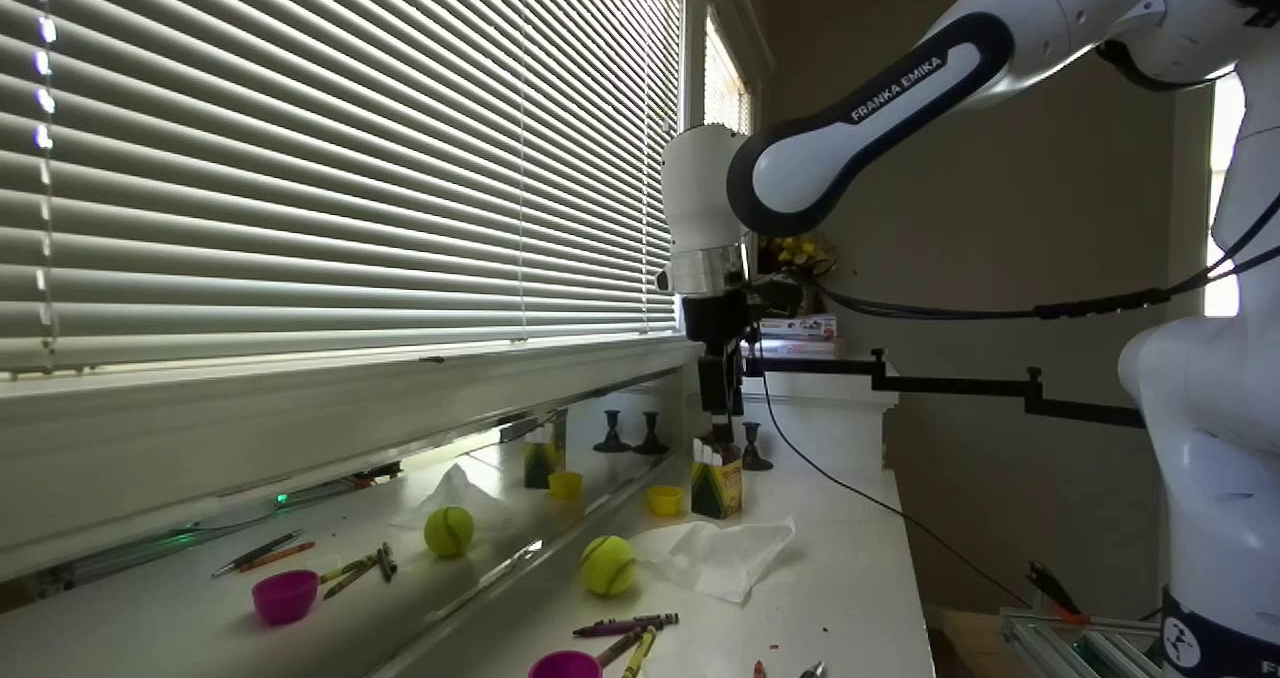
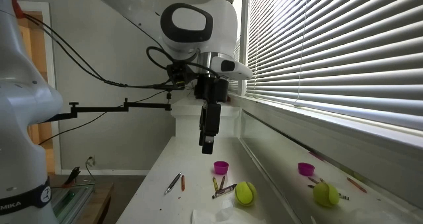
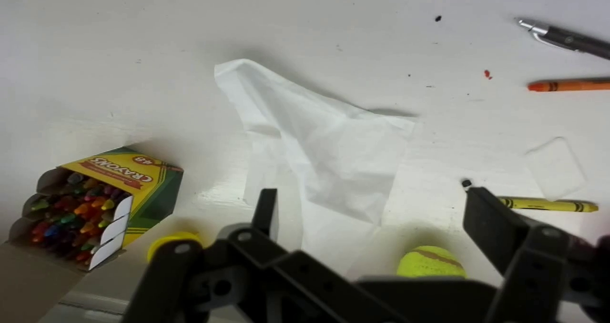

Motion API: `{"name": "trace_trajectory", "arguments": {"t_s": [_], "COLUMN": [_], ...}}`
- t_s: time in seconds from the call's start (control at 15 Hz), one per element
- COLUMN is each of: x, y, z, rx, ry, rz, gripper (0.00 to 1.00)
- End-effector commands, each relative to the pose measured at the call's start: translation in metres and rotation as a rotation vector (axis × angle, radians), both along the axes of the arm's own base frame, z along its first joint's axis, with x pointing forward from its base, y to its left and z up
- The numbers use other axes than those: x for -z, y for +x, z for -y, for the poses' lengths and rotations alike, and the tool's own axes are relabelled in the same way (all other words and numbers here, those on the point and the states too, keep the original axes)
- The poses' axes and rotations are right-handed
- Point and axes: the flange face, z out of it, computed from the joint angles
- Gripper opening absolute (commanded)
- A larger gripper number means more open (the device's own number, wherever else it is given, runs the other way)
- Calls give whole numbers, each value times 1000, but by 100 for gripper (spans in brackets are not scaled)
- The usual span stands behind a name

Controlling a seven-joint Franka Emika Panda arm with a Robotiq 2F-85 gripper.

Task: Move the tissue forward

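Note:
The tissue (image 3: 329, 142) is a thin, crumpled white sheet lying on the white surface, in the middle of the wrist view. It also shows in both exterior views, whole in one exterior view (image 1: 715, 558) and cut off by the lower edge in an exterior view (image 2: 228, 215). My gripper (image 3: 371, 211) is open and empty, its two fingertips wide apart. It points down and hangs above the surface in both exterior views (image 1: 722, 423) (image 2: 208, 148), apart from the tissue. The tissue's near end is partly hidden behind the gripper in the wrist view.
A yellow-green ball (image 1: 608, 565) sits beside the tissue by the mirrored wall. A crayon box (image 1: 717, 483), yellow cup (image 1: 664, 500) and dark candlestick (image 1: 755, 448) stand beyond. A magenta cup (image 2: 221, 167), loose crayons (image 2: 224, 191) and a pen (image 2: 173, 183) lie on the other side.

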Motion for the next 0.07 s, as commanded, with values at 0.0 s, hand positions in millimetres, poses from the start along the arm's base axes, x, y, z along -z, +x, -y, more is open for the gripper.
{"name": "trace_trajectory", "arguments": {"t_s": [0.0], "x": [0], "y": [0], "z": [0], "rx": [0], "ry": [0], "rz": [-1], "gripper": [100]}}
